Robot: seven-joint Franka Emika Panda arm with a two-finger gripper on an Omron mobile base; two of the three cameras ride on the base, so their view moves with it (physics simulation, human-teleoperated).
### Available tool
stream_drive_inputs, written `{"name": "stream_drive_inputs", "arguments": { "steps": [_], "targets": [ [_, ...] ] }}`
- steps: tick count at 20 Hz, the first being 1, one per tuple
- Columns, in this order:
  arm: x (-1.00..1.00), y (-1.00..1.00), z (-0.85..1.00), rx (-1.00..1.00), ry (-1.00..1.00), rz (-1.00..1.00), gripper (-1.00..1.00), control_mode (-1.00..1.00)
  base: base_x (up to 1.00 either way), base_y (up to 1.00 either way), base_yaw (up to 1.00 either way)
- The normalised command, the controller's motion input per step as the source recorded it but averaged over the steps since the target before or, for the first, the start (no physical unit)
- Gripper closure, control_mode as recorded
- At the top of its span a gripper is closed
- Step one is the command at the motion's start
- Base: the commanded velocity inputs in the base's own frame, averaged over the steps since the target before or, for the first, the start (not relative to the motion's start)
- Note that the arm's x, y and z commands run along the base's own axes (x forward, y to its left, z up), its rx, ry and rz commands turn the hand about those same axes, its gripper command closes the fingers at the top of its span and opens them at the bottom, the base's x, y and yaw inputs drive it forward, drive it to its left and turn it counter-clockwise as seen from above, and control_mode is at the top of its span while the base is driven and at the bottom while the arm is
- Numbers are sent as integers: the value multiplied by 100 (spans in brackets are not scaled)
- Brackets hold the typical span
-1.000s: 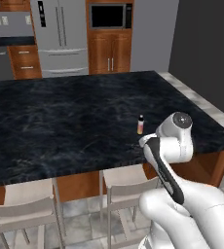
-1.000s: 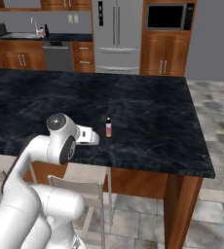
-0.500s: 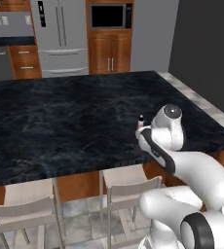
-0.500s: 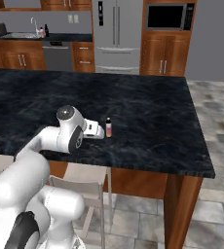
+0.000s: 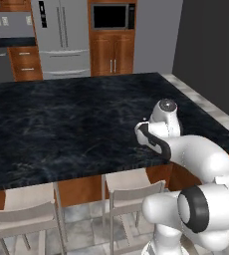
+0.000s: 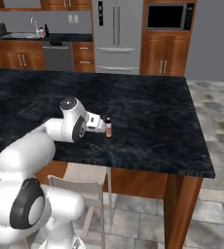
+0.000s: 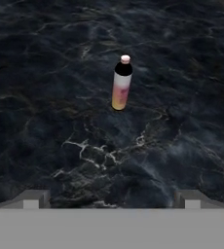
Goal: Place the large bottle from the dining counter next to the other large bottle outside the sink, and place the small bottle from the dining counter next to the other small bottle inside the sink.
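Observation:
One bottle (image 6: 108, 128) with a dark shoulder, a pink-to-yellow label and a pale cap stands upright on the black marble dining counter (image 6: 148, 112), near its front edge. From size alone I cannot tell whether it is the large bottle or the small one. In the hand view the bottle (image 7: 121, 82) stands ahead and slightly right of centre. My gripper (image 7: 111, 202) is open, with nothing between its fingertips (image 7: 33, 199). In the right base view the gripper (image 6: 102, 126) sits well above the counter, left of the bottle and short of touching it. The sink (image 6: 15, 35) is far back on the left.
Two bottles (image 6: 44, 31) stand by the faucet on the back counter. Pale stools (image 5: 131, 187) are tucked under the dining counter's front edge (image 5: 61, 174). The counter ends at a corner to the right (image 6: 209, 172). A fridge (image 5: 61, 35) and wooden cabinets line the far wall.
The arm has swung forward and down over the counter, bringing the open hand nearer the bottle, still above and well short of it. The bottle has not moved.

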Motion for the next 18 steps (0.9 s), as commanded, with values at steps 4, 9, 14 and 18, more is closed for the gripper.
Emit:
{"name": "stream_drive_inputs", "arguments": {
  "steps": [4,9,14,18],
  "targets": [
    [15,-1,0,0,0,-1,-100,-100,0,0,0],
    [3,-10,0,0,0,0,-100,-100,0,0,0],
    [1,-20,0,0,0,0,-100,-100,0,0,0],
    [0,-15,0,0,-2,0,-100,-100,0,0,0]
  ]
}}
